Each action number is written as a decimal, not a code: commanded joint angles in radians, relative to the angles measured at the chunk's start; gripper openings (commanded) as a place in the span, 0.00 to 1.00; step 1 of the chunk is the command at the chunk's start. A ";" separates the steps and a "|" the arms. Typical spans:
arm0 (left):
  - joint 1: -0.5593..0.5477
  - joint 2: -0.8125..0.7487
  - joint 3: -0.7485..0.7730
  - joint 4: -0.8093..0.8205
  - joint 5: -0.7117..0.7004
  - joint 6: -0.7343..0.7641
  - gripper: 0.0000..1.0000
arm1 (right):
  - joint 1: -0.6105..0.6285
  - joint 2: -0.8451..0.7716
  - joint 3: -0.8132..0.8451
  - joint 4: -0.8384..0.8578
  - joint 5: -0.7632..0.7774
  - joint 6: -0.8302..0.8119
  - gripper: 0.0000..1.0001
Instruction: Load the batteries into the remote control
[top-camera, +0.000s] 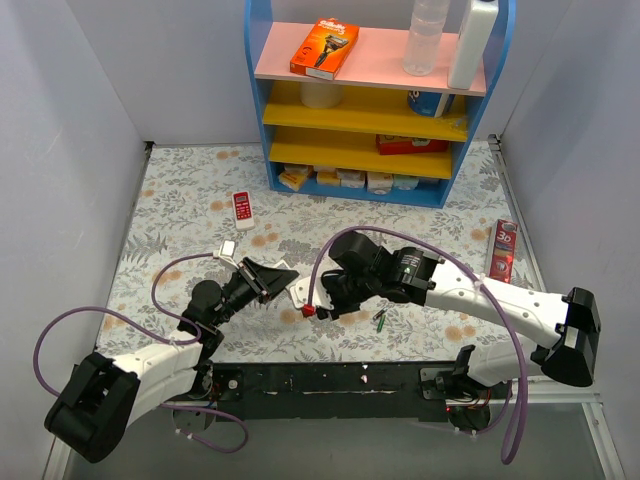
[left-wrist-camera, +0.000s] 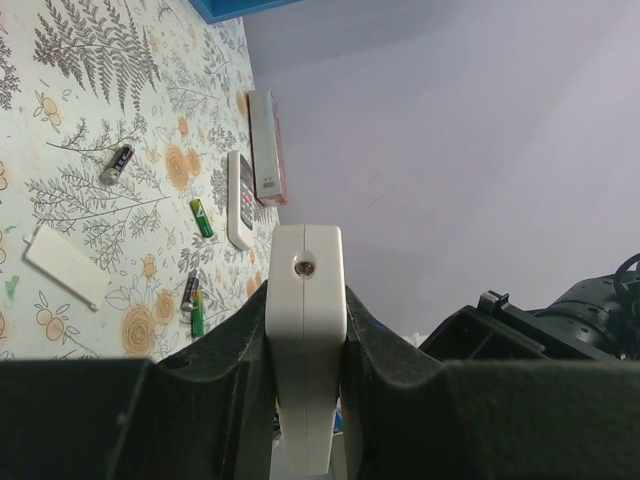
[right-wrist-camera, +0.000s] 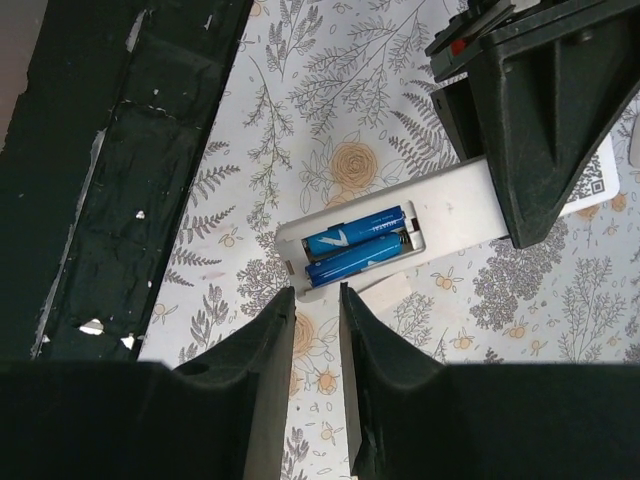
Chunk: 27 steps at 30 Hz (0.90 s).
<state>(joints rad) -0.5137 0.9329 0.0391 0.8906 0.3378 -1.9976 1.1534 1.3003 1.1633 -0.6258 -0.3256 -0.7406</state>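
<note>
My left gripper (top-camera: 276, 280) is shut on the white remote control (top-camera: 298, 293) and holds it by its front and back, as the left wrist view (left-wrist-camera: 305, 300) shows. In the right wrist view the remote (right-wrist-camera: 455, 205) lies back up with its compartment open and two blue batteries (right-wrist-camera: 360, 245) side by side in it. My right gripper (right-wrist-camera: 317, 295) is just off the remote's compartment end, jaws a little apart and empty. Loose batteries lie on the cloth: one dark (left-wrist-camera: 117, 164), one green (left-wrist-camera: 201, 217), and a dark and green pair (left-wrist-camera: 192, 300). A green one also shows in the top view (top-camera: 381, 318).
A white battery cover (left-wrist-camera: 65, 265) lies on the floral cloth. A red-and-white remote (top-camera: 243, 209) lies to the left. A toothpaste box (top-camera: 503, 250) lies at the right. A blue and yellow shelf (top-camera: 370, 110) stands at the back. The black base plate (right-wrist-camera: 120, 170) runs along the near edge.
</note>
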 joint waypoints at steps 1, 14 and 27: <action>-0.003 0.006 -0.073 0.022 0.021 -0.297 0.00 | 0.008 0.010 0.010 0.021 -0.039 -0.020 0.31; -0.003 0.020 -0.062 0.044 0.035 -0.302 0.00 | 0.014 0.051 0.013 0.021 -0.026 -0.019 0.30; -0.002 0.004 -0.062 0.051 0.044 -0.308 0.00 | 0.014 0.067 -0.001 0.055 -0.001 -0.008 0.28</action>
<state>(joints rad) -0.5137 0.9558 0.0391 0.9115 0.3672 -1.9976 1.1606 1.3617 1.1633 -0.6151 -0.3378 -0.7406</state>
